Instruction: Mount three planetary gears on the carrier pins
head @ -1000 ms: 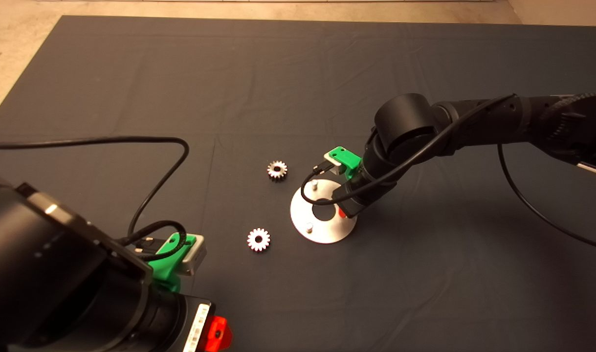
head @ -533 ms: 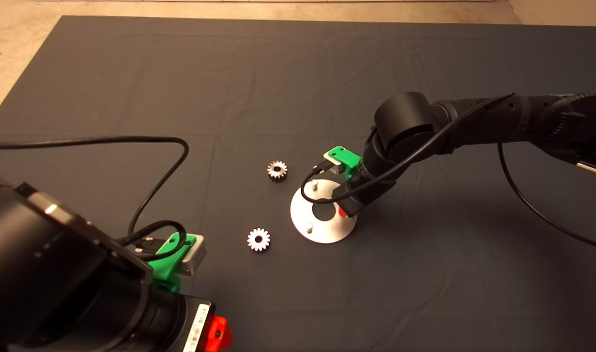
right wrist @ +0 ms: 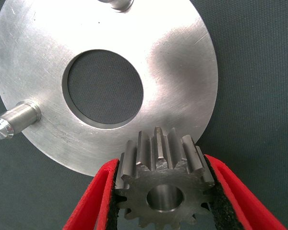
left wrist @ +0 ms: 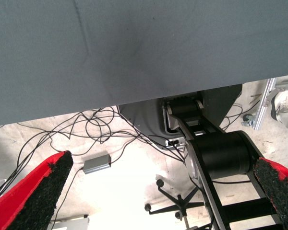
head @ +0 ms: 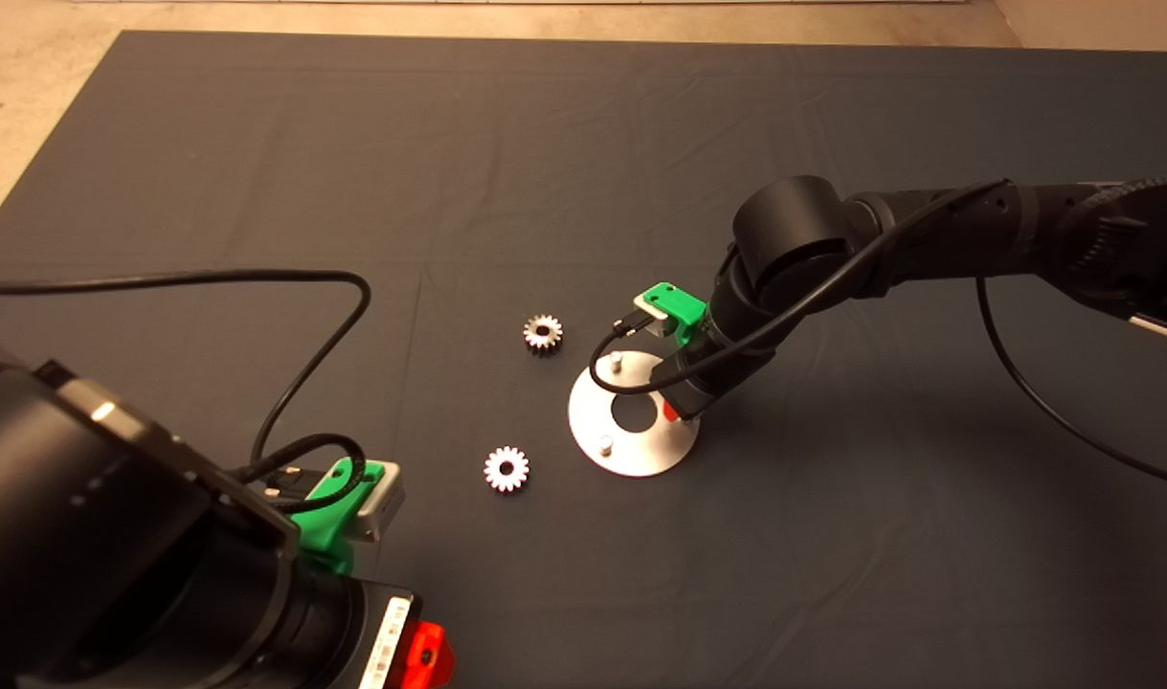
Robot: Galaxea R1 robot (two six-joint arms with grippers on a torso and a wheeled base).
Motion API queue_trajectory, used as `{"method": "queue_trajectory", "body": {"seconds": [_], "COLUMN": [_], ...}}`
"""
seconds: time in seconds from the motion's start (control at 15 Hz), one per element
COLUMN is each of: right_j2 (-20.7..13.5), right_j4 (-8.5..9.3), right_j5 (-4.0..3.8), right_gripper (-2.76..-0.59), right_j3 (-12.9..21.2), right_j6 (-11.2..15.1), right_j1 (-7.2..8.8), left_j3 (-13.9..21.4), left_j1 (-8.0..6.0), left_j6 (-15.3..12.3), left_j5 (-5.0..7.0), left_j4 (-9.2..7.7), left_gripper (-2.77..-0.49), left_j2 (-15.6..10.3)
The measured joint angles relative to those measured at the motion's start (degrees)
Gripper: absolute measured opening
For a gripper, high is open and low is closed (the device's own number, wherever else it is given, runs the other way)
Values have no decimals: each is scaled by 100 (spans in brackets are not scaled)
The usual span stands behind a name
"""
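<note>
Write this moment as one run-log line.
right tool: shut on gear, over carrier disc | left tool: parked, open | loose gears: on mat | bare pins

Right gripper (head: 672,411) hangs over the disc (head: 640,457) edge with a gear (right wrist: 161,184) pinched, blocking that side. Two pins (head: 616,362) (head: 604,444) stand clear; two loose gears (head: 543,332) (head: 506,469) sit apart on open mat (head: 832,555)

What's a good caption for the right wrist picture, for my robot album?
Right claw pinching a planetary gear just over the shiny disc with its carrier pins.
</note>
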Motion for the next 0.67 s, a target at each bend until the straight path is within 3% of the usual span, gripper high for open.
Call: {"method": "queue_trajectory", "body": {"seconds": [0.67], "right_j2": [0], "right_j4": [-4], "right_j5": [-1], "right_gripper": [-226], "right_j3": [-38], "right_j6": [-28], "right_j1": [11], "left_j3": [0], "left_j1": [0], "left_j6": [0], "left_j5": [0], "left_j4": [0], "left_gripper": [-50], "left_j2": [0]}}
